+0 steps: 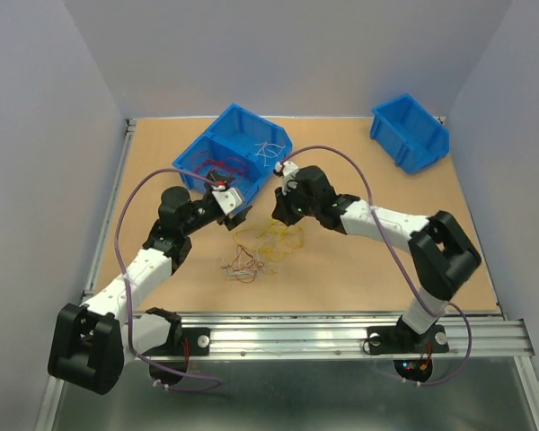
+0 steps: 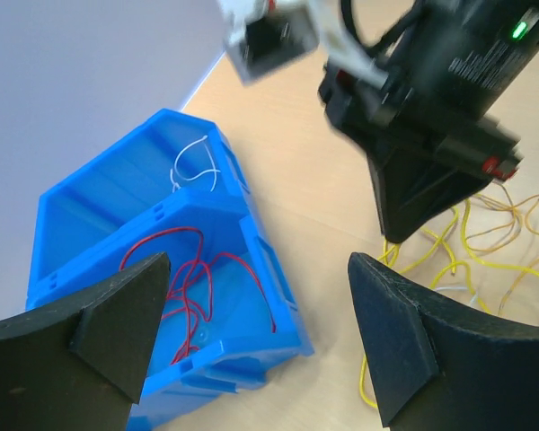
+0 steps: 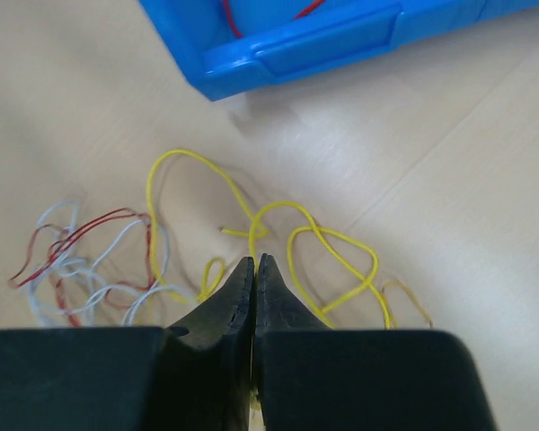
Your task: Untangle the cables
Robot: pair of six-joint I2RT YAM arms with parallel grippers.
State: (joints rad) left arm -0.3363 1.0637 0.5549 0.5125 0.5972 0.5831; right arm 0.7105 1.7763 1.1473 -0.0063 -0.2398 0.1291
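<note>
Several yellow cables (image 3: 278, 206) lie looped on the table (image 3: 485, 224) beside the blue bin (image 3: 296, 45), my right gripper (image 3: 254, 262) pressed shut among them and my left gripper (image 2: 259, 269) spread, so next I judge a slow lift to draw one strand free.

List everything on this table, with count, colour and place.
divided bin: one, blue, back centre
second bin: one, blue, back right corner
red wires: a few, divided bin's left compartment
white wires: a few, its right compartment
yellow wires: one loose bunch, mid-table
red and white wires: one tangled bunch, left of the yellow
table: one, tan
purple cords: two, one along each arm
left claw: open, by the divided bin
right claw: shut, tips at the yellow wires
</note>
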